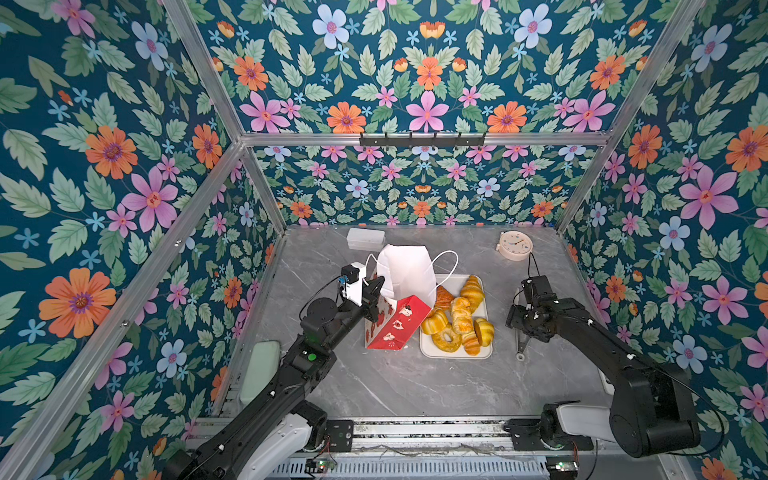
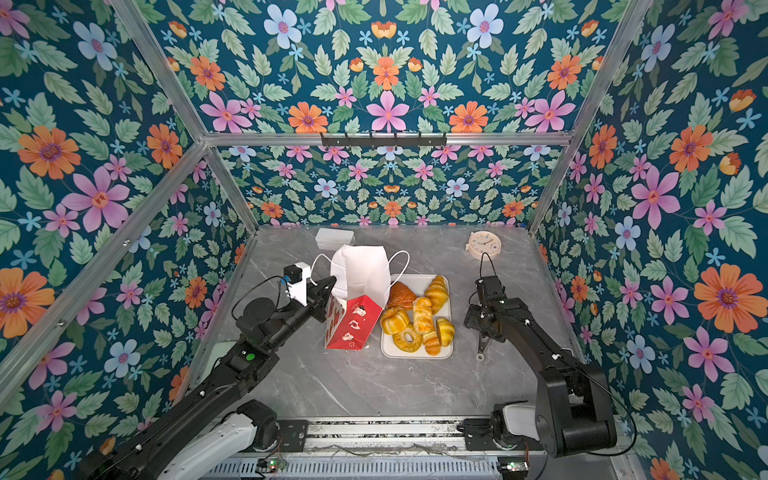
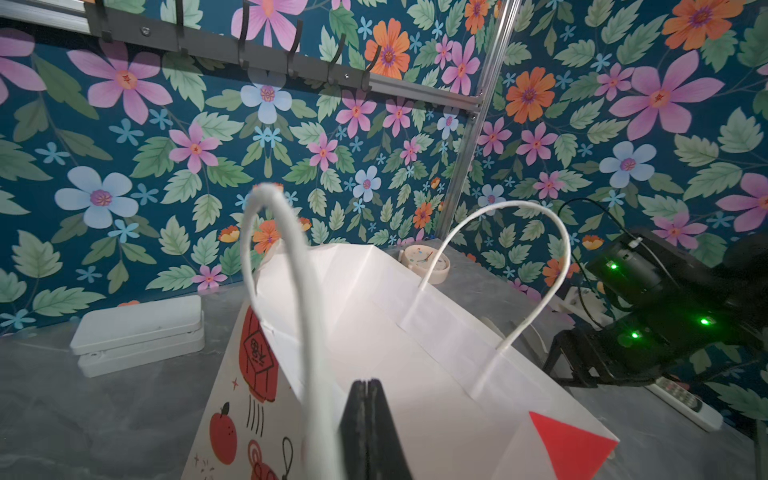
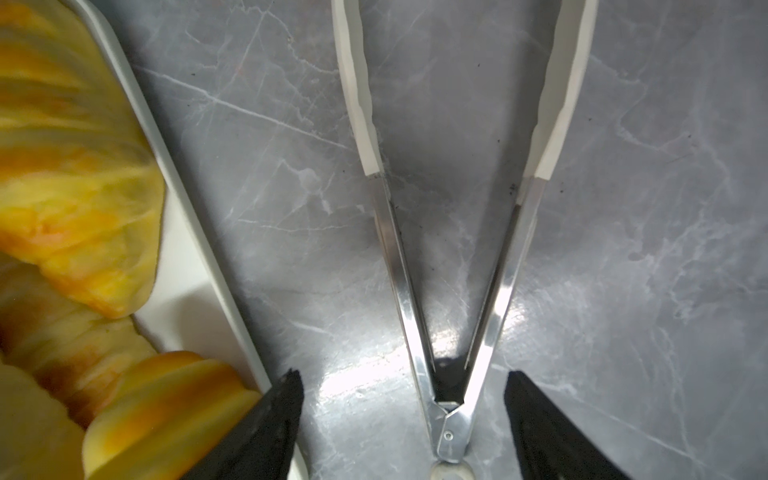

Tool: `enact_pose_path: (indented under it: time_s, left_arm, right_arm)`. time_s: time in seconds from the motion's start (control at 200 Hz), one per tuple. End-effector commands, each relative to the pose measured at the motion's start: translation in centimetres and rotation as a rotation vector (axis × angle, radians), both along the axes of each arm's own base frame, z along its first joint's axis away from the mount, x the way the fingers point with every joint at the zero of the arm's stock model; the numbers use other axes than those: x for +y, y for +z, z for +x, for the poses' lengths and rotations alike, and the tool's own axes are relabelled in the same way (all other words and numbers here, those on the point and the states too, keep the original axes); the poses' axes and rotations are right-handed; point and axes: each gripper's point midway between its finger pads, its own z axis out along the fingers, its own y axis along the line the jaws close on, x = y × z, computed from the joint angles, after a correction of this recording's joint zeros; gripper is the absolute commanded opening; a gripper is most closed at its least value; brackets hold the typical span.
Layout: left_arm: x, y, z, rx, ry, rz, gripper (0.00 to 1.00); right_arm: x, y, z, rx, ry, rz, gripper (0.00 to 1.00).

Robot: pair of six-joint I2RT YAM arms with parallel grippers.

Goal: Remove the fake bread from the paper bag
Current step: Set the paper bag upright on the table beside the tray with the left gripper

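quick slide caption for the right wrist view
Open right hand astride the tongs on the table, beside the tray of bread

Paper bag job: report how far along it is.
Done: the fake bread lies piled on the white tray beside the paper bag. In hand: the left gripper is shut on the bag's rim; the right gripper hangs open over the tongs on the table. Left: the bag's bottom is hidden, so confirm nothing remains inside.
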Motion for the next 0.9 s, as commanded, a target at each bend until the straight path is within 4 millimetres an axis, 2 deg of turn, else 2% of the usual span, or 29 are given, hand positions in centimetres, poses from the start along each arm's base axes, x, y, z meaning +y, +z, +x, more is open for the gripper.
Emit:
enact_pose_path:
  time_s: [0.0,0.145,0.41,0.56,0.895]
  left_arm:
    - [1.5,-0.7,0.4,0.018,0.085,0.015,0.12]
    - [3.1,-0.9,0.3,0.024,0.156,0.011,0.29]
    - [5.5,-0.1,0.0,0.001,0.266,-0.021,0.62]
    - [6.3,0.2,-0.1,0.013,0.302,-0.035,0.69]
    - [8.7,0.6,-0.8,0.008,0.399,-0.092,0.71]
  right_arm:
    - [0.0,0.0,0.2,-0.007,0.005,0.0,0.78]
    - [0.1,-0.1,0.3,-0.007,0.006,0.005,0.78]
    - [0.3,-0.4,0.6,0.0,0.011,0.011,0.78]
    - [0.4,-0.5,0.7,0.005,0.014,0.013,0.78]
    - [0.6,-0.9,0.9,0.013,0.017,0.021,0.77]
